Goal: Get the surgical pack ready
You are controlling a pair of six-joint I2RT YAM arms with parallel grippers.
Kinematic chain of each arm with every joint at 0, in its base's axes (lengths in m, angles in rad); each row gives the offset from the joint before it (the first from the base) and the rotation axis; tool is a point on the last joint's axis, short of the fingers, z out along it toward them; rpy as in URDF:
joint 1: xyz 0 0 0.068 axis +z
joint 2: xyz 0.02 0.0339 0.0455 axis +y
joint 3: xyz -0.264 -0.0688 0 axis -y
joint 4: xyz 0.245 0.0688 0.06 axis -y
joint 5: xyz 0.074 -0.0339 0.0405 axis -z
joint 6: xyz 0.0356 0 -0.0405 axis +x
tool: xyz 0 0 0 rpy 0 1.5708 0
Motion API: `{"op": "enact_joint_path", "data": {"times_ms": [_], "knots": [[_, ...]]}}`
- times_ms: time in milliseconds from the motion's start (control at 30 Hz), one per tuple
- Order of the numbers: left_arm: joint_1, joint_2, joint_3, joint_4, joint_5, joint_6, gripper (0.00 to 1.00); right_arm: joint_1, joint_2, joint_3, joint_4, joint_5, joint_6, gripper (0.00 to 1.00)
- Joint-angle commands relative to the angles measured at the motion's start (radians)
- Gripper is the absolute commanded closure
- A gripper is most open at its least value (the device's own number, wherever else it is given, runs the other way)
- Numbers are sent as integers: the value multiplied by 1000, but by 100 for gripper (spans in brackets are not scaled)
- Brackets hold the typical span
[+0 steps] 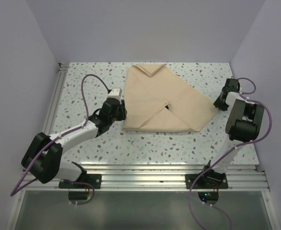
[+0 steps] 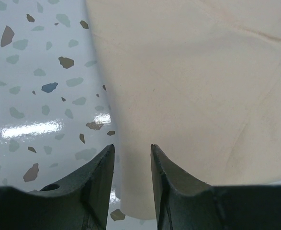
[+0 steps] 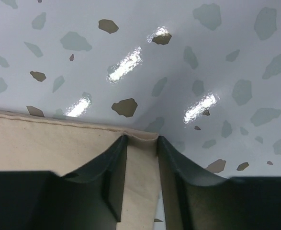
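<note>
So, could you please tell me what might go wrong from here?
1. The right jaws straddle only the hem at the cloth bundle's corner, so a pull may slip off.
2. A gap shows where the folds meet at the centre; tugging either edge could widen it and undo the wrap.

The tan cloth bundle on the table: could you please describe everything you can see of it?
The tan cloth bundle is plain fabric with a stitched hem, folded flat in overlapping flaps with a small dark gap where they meet. It lies on the speckled table. The left gripper straddles its left edge and the right gripper its right corner, both with jaws apart; contact is unclear.
</note>
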Motion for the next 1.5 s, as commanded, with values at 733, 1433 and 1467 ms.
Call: {"op": "enact_joint_path", "data": {"times_ms": [733, 1433, 1467], "knots": [[25, 195, 120, 38, -3, 19, 56, 127, -243, -73, 32, 2, -12, 100], [20, 264, 138, 54, 15, 49, 88, 508, -211, 257, -119, 20, 33, 100], [20, 267, 138, 54, 17, 52, 89, 541, -197, 301, -124, 19, 39, 100]]}}
